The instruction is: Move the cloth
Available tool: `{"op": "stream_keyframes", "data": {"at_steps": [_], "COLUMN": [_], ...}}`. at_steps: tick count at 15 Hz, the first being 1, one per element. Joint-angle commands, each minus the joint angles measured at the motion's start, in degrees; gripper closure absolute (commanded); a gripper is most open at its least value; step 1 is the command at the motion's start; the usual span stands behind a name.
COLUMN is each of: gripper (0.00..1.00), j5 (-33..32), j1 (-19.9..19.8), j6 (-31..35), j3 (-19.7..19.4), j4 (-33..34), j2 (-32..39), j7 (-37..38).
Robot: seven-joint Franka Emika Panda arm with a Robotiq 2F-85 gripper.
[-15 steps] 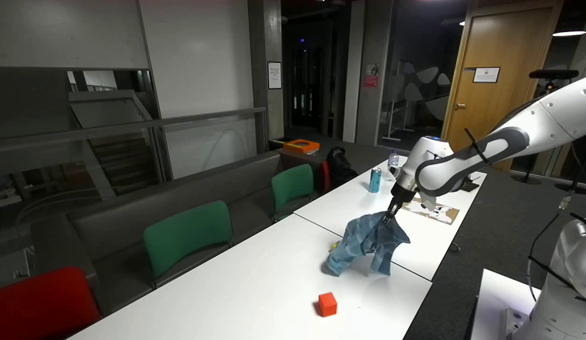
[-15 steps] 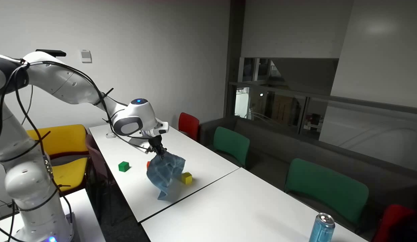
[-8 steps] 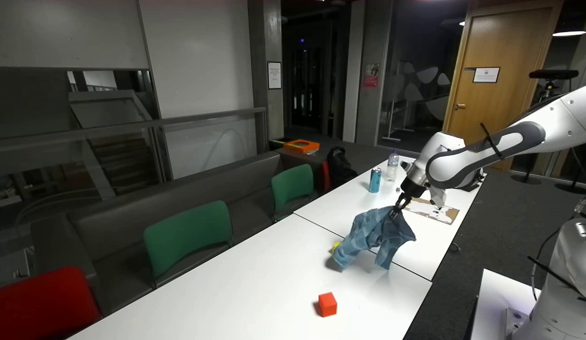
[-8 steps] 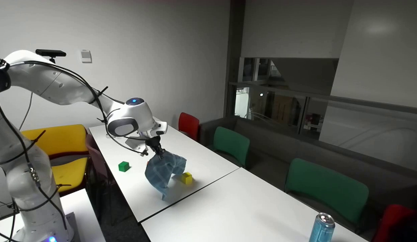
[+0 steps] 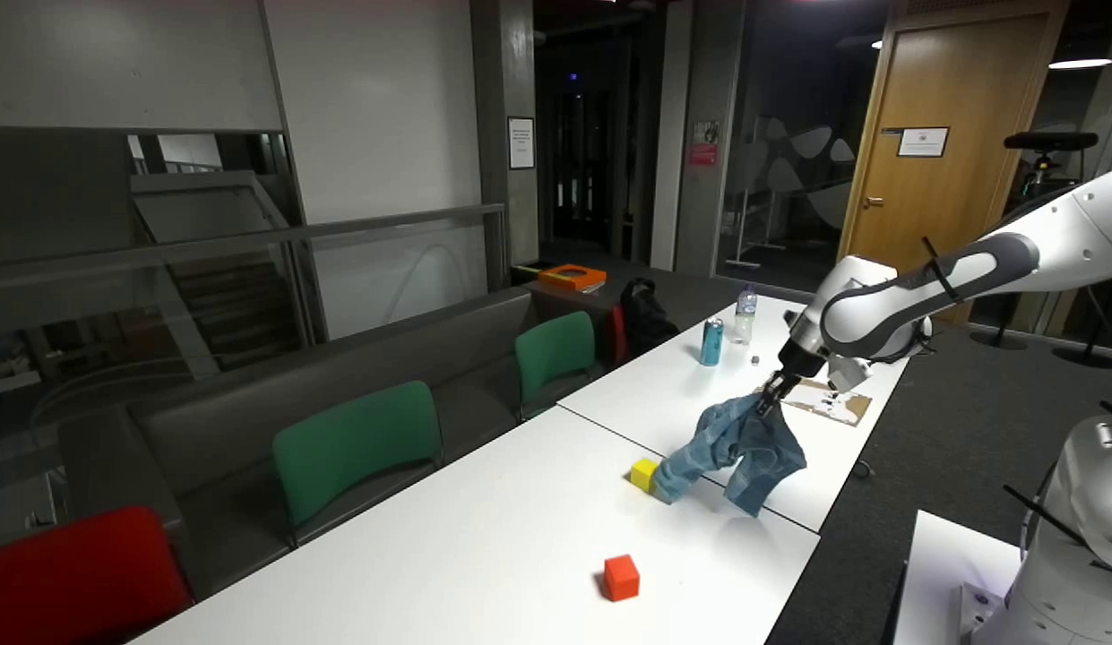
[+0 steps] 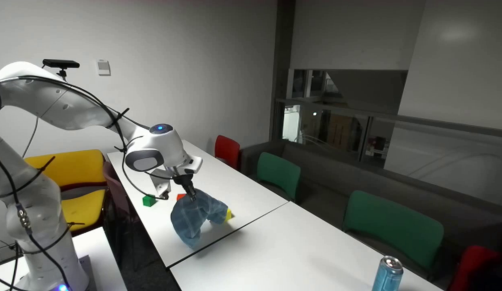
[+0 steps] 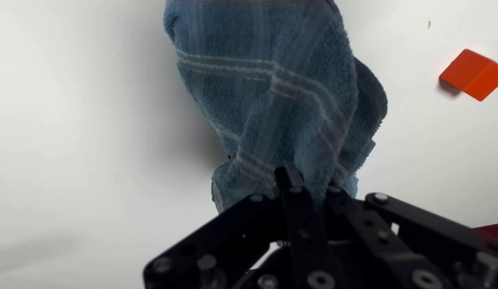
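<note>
The cloth is a blue towel with pale stripes; it shows in both exterior views (image 5: pixel 766 457) (image 6: pixel 190 218) and fills the upper middle of the wrist view (image 7: pixel 249 92). My gripper (image 5: pixel 768 405) is shut on the upper part of the cloth, which hangs in folds close over the white table, near the seam. The gripper also shows in an exterior view (image 6: pixel 191 195) and in the wrist view (image 7: pixel 312 182), with a fold pinched between the fingers. Whether the cloth's lower edges touch the table is hard to tell.
A yellow cube (image 5: pixel 643 475) is partly behind the cloth's edge; I cannot tell if they touch. A red-orange cube (image 5: pixel 621 578) and a green cube (image 6: pixel 149 201) sit on the table. A blue can (image 5: pixel 711 342), a bottle (image 5: pixel 745 313) and a patterned board (image 5: pixel 829 402) stand farther along.
The gripper and cloth have moved right in an exterior view, uncovering the yellow cube there. In an exterior view they have come nearer, and the cloth covers more of the yellow cube.
</note>
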Motion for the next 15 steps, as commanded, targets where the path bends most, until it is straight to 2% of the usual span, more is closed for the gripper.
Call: {"op": "stream_keyframes", "data": {"at_steps": [1,6,9,15], "gripper": [0.99,0.99,0.99,0.99], "j5": [-1.35,-2.53,-0.92,6.36], "j1": [-3.71,-7.14,-8.25,-6.17], "j6": [-0.78,-1.36,-1.58,0.89], "j3": [1.04,2.15,3.31,5.59], "j4": [-0.75,-0.1,0.71,2.14], "j2": [-1.03,0.37,1.93,5.55], "j7": [7.05,15.36,23.27,36.72]}}
